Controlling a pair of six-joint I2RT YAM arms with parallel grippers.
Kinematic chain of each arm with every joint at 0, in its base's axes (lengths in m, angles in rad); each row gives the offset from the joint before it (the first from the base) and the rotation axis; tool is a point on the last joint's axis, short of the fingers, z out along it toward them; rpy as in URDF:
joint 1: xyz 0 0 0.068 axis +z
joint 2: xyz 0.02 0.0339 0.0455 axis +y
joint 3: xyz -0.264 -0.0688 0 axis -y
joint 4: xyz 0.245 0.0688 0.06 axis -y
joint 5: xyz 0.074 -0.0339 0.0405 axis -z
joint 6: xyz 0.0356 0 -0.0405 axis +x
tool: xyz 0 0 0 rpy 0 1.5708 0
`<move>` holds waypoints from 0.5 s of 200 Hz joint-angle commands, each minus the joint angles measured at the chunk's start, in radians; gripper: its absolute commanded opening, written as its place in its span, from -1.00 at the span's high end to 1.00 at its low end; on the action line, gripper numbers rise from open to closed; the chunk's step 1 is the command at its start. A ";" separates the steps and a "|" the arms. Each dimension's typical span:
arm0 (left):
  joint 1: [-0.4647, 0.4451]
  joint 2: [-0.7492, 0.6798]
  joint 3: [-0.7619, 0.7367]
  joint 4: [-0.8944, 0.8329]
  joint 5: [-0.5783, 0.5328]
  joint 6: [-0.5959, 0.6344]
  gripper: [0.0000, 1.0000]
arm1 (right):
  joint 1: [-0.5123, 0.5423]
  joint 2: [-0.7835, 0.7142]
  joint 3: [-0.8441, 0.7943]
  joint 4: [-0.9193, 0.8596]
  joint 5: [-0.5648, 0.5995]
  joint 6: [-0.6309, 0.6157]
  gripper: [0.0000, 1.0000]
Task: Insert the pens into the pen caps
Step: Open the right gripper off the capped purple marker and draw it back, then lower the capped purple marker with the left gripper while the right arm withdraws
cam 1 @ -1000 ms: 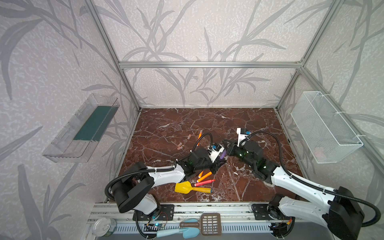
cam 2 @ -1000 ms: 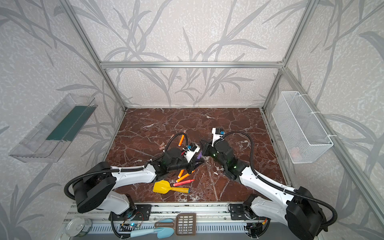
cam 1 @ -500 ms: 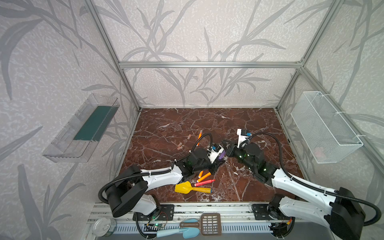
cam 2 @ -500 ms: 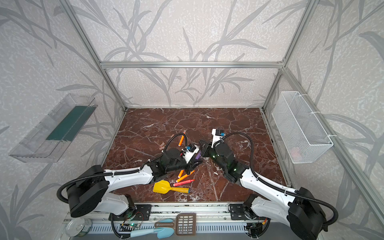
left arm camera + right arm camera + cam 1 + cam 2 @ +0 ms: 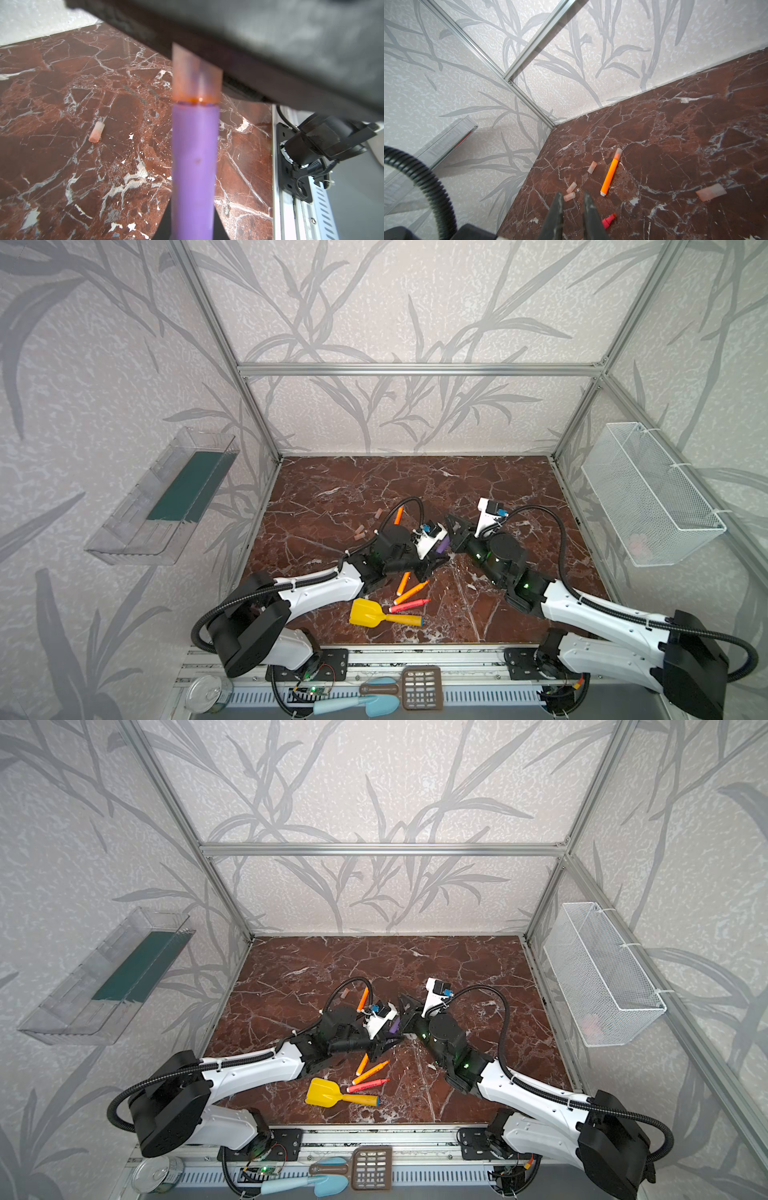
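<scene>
Left wrist cam: purple pen (image 5: 194, 166) has a cap (image 5: 196, 79) seated on its tip. Both top views barely changed over the last sec, so the push is prob done imo. Pen's pinched by left gripper (image 5: 432, 562) over the middle of the table (image 5: 374, 489). The right gripper (image 5: 572, 199) jaws are nearly together, can't tell if on the cap.

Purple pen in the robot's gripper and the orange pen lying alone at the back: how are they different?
The slim purple marker pen is clamped in the left gripper; the orange marker pen lies flat on the marble table, no gripper on it. The orange pen's white butt end shows; the purple pen's is hidden by the gripper. Both wear a pale see-through cap on the tip.
</scene>
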 commanded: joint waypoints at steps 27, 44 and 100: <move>0.122 -0.055 0.181 0.089 -0.250 -0.085 1.00 | 0.221 0.046 -0.020 -0.106 -0.210 -0.013 1.00; 0.121 -0.075 0.178 0.081 -0.371 -0.037 1.00 | 0.258 0.049 -0.011 -0.153 -0.118 -0.001 1.00; 0.120 -0.134 0.141 0.093 -0.440 0.004 1.00 | 0.265 0.064 -0.013 -0.174 0.018 0.046 1.00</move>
